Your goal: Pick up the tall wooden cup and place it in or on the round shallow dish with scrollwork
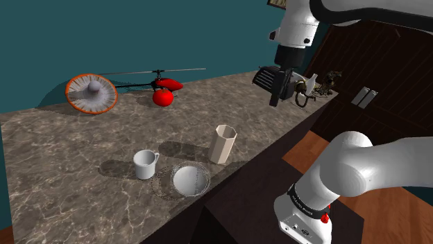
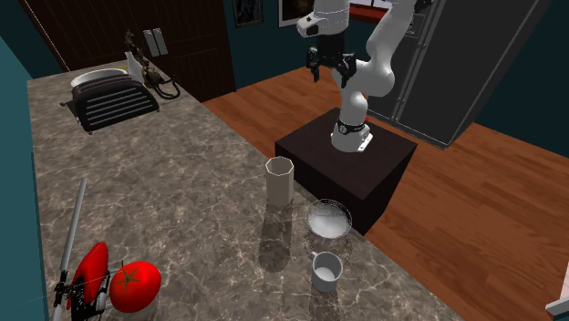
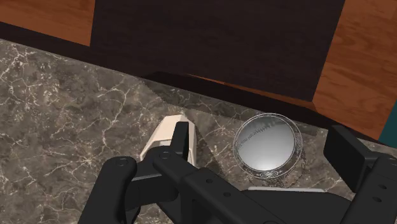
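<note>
The tall cup [image 1: 223, 144] is pale beige with faceted sides and stands upright on the marble counter. The round shallow dish [image 1: 189, 179], grey with a scrollwork rim, lies just in front of it near the counter's edge. In the second exterior view the cup [image 2: 279, 178] stands behind the dish [image 2: 327, 220]. My black gripper [image 1: 277, 93] hangs high above the counter, well apart from both, also seen as the gripper [image 2: 331, 73]. In the wrist view the gripper [image 3: 262, 135] is open and holds nothing. One of its fingers [image 3: 181, 137] partly covers the cup [image 3: 160, 135]. The dish [image 3: 267, 145] lies far below, between the fingers.
A white mug [image 1: 145, 164] stands beside the dish. At the back lie a red toy helicopter [image 1: 166, 84], a tomato [image 1: 162, 98] and an orange-rimmed round object [image 1: 90, 93]. A black rack [image 2: 111, 100] sits at the counter's far end. The dark stand [image 2: 342, 169] adjoins the counter edge.
</note>
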